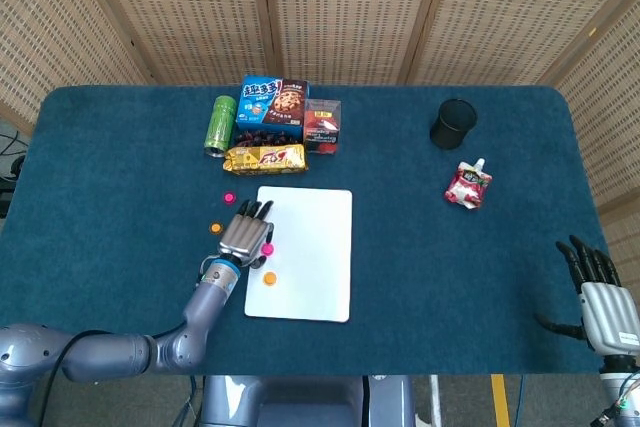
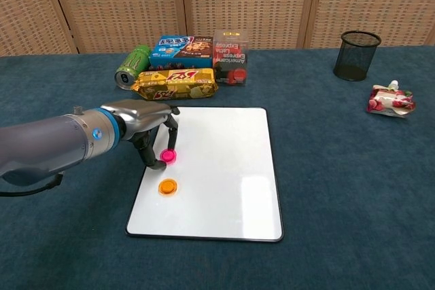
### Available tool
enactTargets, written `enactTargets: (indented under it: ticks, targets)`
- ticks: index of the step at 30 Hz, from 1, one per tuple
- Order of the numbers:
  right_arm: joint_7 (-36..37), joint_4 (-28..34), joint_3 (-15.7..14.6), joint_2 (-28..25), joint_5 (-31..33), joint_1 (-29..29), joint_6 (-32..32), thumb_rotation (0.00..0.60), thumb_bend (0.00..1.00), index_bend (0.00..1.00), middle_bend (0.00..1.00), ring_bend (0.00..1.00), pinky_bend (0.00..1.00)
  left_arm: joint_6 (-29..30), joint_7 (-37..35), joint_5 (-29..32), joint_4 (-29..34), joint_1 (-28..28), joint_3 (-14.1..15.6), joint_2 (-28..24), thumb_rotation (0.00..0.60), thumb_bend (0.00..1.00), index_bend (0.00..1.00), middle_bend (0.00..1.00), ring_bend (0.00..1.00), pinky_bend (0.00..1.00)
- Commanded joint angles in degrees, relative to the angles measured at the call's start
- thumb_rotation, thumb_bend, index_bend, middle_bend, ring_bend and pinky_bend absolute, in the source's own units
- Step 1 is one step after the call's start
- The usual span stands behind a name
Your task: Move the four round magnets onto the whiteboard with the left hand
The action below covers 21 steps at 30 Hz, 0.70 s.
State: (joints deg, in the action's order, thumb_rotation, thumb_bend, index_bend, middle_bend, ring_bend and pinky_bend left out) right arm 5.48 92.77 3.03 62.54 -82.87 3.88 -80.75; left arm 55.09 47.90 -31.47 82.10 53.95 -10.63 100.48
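Note:
My left hand [image 1: 245, 232] [image 2: 151, 127] pinches a pink round magnet [image 1: 267, 248] [image 2: 168, 157] over the left edge of the whiteboard [image 1: 310, 237] [image 2: 217, 161]. Whether the magnet touches the board I cannot tell. An orange magnet [image 1: 269, 278] [image 2: 167, 186] lies on the board just below it. On the cloth left of the board lie another pink magnet [image 1: 229, 198] and another orange magnet [image 1: 215, 228]; my arm hides both in the chest view. My right hand [image 1: 603, 297] is held up over the table's near right corner, fingers apart, holding nothing.
Behind the board stand a green can [image 1: 219, 125], a yellow snack pack [image 1: 264, 158], a blue cookie box [image 1: 273, 102] and a red box [image 1: 322, 125]. A black mesh cup [image 1: 453, 123] and a red pouch [image 1: 468, 185] sit at the far right.

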Motion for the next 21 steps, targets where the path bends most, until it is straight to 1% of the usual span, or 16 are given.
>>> enactTargets:
  ticks: [1, 7, 9, 14, 17, 21]
  targets:
    - [-0.06, 0.04, -0.03, -0.05, 0.03, 0.02, 0.1, 0.6, 0.07, 0.0, 0.0, 0.0, 0.0, -0.19, -1.81, -2.04, -0.36, -0.18, 0.05, -0.72, 0.6, 0.24, 0.2, 0.0, 0.0, 0.0]
    - [-0.06, 0.28, -0.05, -0.28, 0.32, 0.14, 0.6, 0.6, 0.08, 0.0, 0.0, 0.0, 0.0, -0.21, -4.54, -2.93, -0.6, -1.2, 0.08, -4.54, 0.6, 0.24, 0.21, 0.0, 0.0, 0.0]
    - [-0.13, 0.34, -0.07, -0.33, 0.39, 0.15, 0.7, 0.6, 0.08, 0.0, 0.0, 0.0, 0.0, -0.44, -5.4, -2.86, -0.76, -1.77, 0.34, -5.8, 0.6, 0.25, 0.23, 0.0, 0.0, 0.0]
    - [-0.32, 0.54, -0.08, -0.45, 0.51, 0.22, 0.94, 0.6, 0.08, 0.0, 0.0, 0.0, 0.0, -1.64, -7.18, -2.22, -1.82, -3.04, 1.4, -8.55, 0.6, 0.25, 0.32, 0.0, 0.0, 0.0]
    - [-0.49, 0.66, -0.09, -0.47, 0.6, 0.24, 1.03, 0.6, 0.08, 0.0, 0.0, 0.0, 0.0, -2.51, -8.31, -2.08, -2.59, -3.45, 1.77, -9.24, 0.6, 0.26, 0.35, 0.0, 0.0, 0.0]
    - [-0.71, 0.82, -0.06, -0.48, 0.72, 0.23, 1.03, 0.6, 0.08, 0.0, 0.0, 0.0, 0.0, -3.4, -9.5, -2.31, -3.55, -3.61, 2.09, -9.28, 0.6, 0.26, 0.36, 0.0, 0.0, 0.0]
